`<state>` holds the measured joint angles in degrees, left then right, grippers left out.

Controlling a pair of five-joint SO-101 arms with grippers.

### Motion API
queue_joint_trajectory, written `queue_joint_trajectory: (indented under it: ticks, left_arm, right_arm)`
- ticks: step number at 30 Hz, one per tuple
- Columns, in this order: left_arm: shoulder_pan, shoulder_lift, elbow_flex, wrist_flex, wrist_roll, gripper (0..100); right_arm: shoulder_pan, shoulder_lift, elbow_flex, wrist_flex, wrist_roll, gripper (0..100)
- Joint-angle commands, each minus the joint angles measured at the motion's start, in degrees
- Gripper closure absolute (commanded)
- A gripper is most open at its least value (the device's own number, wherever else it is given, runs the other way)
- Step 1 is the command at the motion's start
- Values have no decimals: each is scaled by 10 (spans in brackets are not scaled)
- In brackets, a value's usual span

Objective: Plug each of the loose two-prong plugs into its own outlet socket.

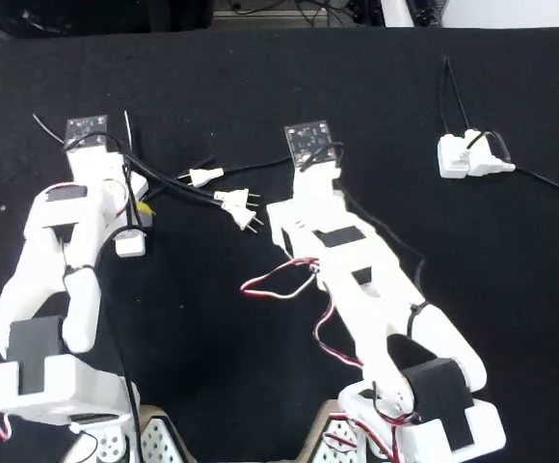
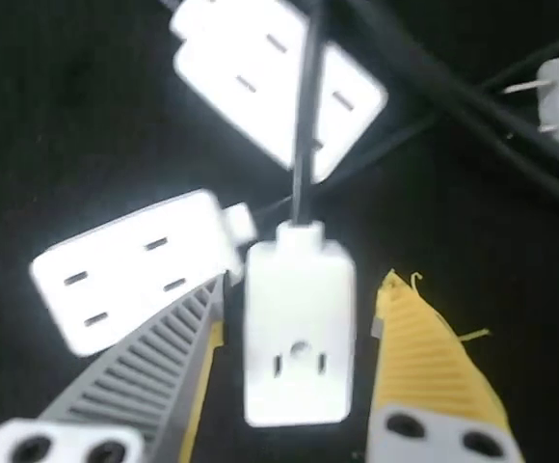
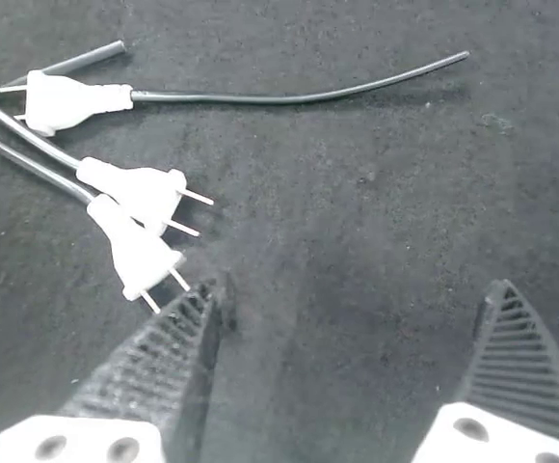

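Near the left edge of the table (image 1: 511, 318), the left gripper (image 2: 304, 289) stands with its fingers apart on either side of a white outlet socket (image 2: 299, 338). Dark slivers show along both flanks, so the socket looks straddled, not pinched. A second socket (image 2: 135, 270) lies just beside the grey finger, and a third socket (image 2: 260, 82) beyond has a black cord (image 2: 304, 125) running across its face. Every slot visible on these three is empty. Toward the middle of the table lie the loose two-prong plugs: a lone plug (image 3: 63, 101), then a middle plug (image 3: 140, 190) and the nearest plug (image 3: 137, 253) side by side. The right gripper (image 3: 352, 294) hovers just short of them, fingers wide apart and holding nothing. Near the far right corner sits a fourth socket (image 1: 467, 154), seemingly with a plug seated in it, though I cannot be sure. The paired plugs lie so close that closing on one would likely shove the other. An unpinned socket could also skid when a plug is pushed in, and the crossing cord could snag the prongs.
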<state>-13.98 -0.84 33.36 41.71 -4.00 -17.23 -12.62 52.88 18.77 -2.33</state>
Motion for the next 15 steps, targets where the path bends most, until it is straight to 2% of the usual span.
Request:
queue_joint_trajectory:
  ticks: [1, 7, 15]
  left_arm:
    - [10, 24, -30, -32, 4, 748]
    - [41, 42, -25, -32, 3, 748]
    - [43, 46, -21, -12, 1, 754]
  right_arm:
    - [-11, 1, -12, -7, 3, 620]
    - [-11, 0, -12, -7, 3, 620]
    - [-11, 1, -12, -7, 3, 620]
